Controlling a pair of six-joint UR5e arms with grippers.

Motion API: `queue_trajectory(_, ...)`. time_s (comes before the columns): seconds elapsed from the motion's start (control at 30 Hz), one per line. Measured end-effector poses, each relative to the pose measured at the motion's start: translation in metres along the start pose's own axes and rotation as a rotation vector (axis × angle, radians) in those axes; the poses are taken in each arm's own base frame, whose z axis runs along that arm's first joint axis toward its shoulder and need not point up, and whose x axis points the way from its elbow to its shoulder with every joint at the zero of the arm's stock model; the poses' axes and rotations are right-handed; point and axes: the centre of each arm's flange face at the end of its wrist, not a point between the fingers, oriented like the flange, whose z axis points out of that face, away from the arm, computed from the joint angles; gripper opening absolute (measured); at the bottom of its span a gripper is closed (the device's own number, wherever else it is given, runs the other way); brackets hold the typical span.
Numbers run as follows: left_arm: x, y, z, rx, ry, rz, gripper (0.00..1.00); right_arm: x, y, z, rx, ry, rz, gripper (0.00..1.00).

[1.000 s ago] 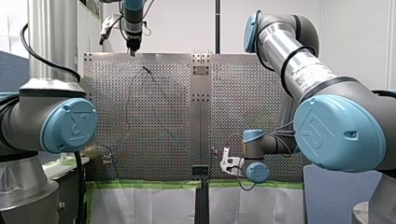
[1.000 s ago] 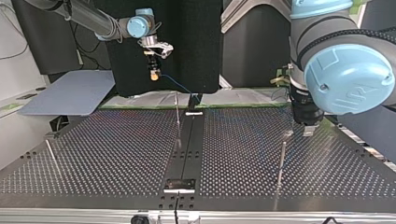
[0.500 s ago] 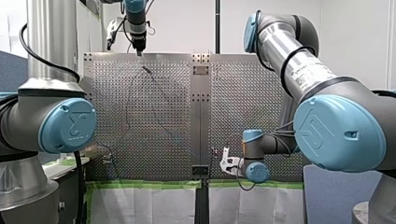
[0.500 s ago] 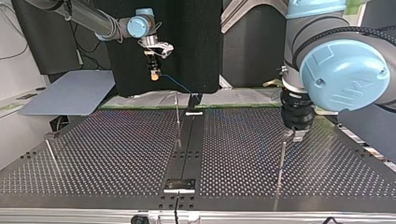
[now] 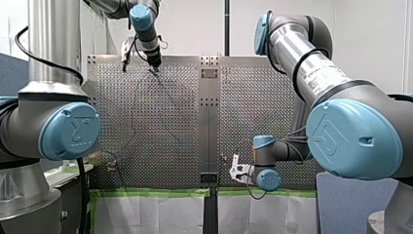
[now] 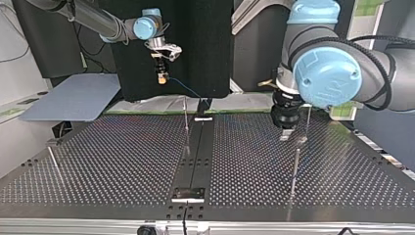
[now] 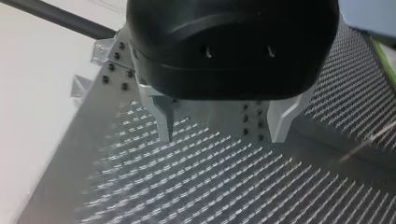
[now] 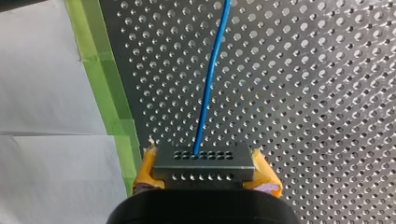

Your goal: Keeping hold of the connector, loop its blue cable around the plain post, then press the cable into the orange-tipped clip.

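My right gripper (image 8: 206,167) has yellow pads shut on a dark grey connector (image 8: 204,157). The blue cable (image 8: 210,79) runs straight ahead of the connector over the perforated plate. In the top view this gripper (image 6: 161,79) hangs above the far edge, and the cable (image 6: 183,89) slopes down towards a thin post (image 6: 186,117) at the centre seam. My left gripper (image 7: 224,128) is open with nothing between its metal fingers. It hovers high over the plate (image 6: 286,134), beside a slim upright post (image 6: 296,164). I see no orange tip on any post.
Another thin post (image 6: 54,164) stands at the top view's left. A second rod (image 6: 307,120) rises just behind my left gripper. Green tape (image 8: 102,79) edges the plate under my right gripper, with white sheeting beyond. A dark centre strip (image 6: 195,147) splits the table.
My left arm has swung leftwards in the top view, from the table's edge towards the middle, with its fingers still open. My right arm has held still with the connector.
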Motion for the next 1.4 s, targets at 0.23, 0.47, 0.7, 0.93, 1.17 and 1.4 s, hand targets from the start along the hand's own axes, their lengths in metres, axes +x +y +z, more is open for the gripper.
queue_trajectory(0.23, 0.041, -0.020, 0.031, 0.082, 0.057, 0.053, 1.00, 0.000, 0.002, 0.001, -0.005, 0.000, 0.001, 0.00)
queue_trajectory(0.47, 0.064, -0.037, 0.057, 0.086, 0.051, 0.133, 1.00, 0.001, 0.004, 0.001, -0.007, 0.004, 0.001, 0.00)
queue_trajectory(0.7, 0.066, -0.056, 0.081, 0.059, -0.006, 0.202, 1.00, 0.001, 0.004, 0.002, -0.008, 0.005, 0.002, 0.00)
queue_trajectory(0.93, 0.050, -0.063, 0.098, 0.009, -0.094, 0.245, 1.00, 0.001, 0.002, 0.001, -0.004, 0.007, 0.004, 0.00)
queue_trajectory(1.17, 0.039, -0.058, 0.106, -0.066, -0.165, 0.284, 1.00, 0.001, 0.002, 0.001, -0.003, 0.007, 0.004, 0.00)
queue_trajectory(1.4, 0.032, -0.058, 0.110, -0.128, -0.227, 0.323, 1.00, 0.001, 0.001, 0.001, -0.003, 0.005, 0.004, 0.00)
